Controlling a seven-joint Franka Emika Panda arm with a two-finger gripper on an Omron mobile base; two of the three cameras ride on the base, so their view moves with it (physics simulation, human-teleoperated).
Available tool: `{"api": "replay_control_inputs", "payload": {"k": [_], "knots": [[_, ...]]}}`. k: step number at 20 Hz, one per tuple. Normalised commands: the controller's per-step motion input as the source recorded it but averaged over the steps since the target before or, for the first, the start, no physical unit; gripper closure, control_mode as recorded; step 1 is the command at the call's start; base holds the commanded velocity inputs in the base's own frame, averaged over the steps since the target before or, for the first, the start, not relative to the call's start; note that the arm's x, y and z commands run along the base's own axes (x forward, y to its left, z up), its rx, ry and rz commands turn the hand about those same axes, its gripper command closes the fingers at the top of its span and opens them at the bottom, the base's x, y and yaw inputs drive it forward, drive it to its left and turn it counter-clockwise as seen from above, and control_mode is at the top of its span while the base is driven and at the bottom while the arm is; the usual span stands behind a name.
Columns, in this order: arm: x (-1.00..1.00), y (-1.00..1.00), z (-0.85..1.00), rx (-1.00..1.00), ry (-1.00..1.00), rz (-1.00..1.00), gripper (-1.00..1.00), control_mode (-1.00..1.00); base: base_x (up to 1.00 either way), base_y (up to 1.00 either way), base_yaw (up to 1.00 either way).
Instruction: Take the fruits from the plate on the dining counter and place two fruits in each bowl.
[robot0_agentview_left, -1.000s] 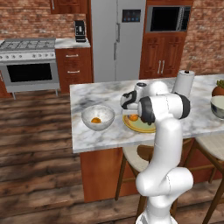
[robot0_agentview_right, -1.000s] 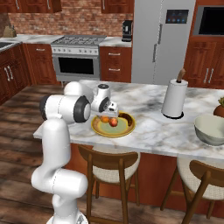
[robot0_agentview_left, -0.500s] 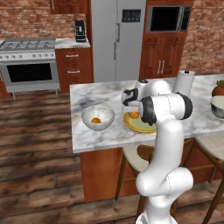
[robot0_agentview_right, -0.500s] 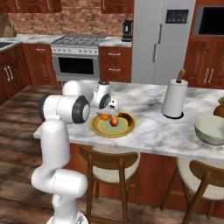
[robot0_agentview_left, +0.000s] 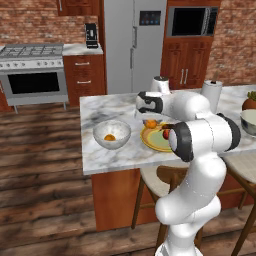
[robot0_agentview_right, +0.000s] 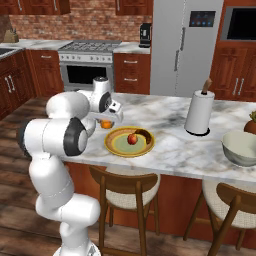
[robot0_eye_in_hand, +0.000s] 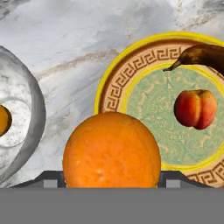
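Jaws clamp the round orange fruit (robot0_eye_in_hand: 112, 151) across its middle above the yellow ringed plate's (robot0_eye_in_hand: 109, 83) edge; firm, smooth, probably roll-prone.

On the dining counter (robot0_agentview_left: 100, 155), the yellow plate (robot0_agentview_left: 152, 142) sits just right of the whitish bowl (robot0_agentview_left: 112, 134), which contains one orange fruit (robot0_agentview_left: 109, 137). Above the plate's near-bowl edge, the gripper (robot0_agentview_left: 150, 120) apparently holds another orange (robot0_agentview_left: 151, 123).
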Motion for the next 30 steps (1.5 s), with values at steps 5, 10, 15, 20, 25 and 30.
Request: {"api": "replay_control_inputs", "payload": {"k": [5,10,15,20,25,30], "knots": [[-0.03,1.0,0.53,-0.04,0.0,0.0,1.0,-1.0,0.0,0.0,0.0],[0.12,0.99,0.6,0.02,0.05,0.02,1.0,-1.0,0.0,0.0,0.0],[0.65,0.63,-0.17,0.09,0.13,0.0,1.0,-1.0,0.0,0.0,0.0],[0.92,0.19,-0.7,0.0,0.04,0.0,1.0,-1.0,0.0,0.0,0.0],[0.42,0.02,-0.71,0.0,0.0,0.0,1.0,-1.0,0.0,0.0,0.0],[0.0,0.0,-0.15,0.0,-0.01,-0.01,1.0,-1.0,0.0,0.0,0.0]]}}
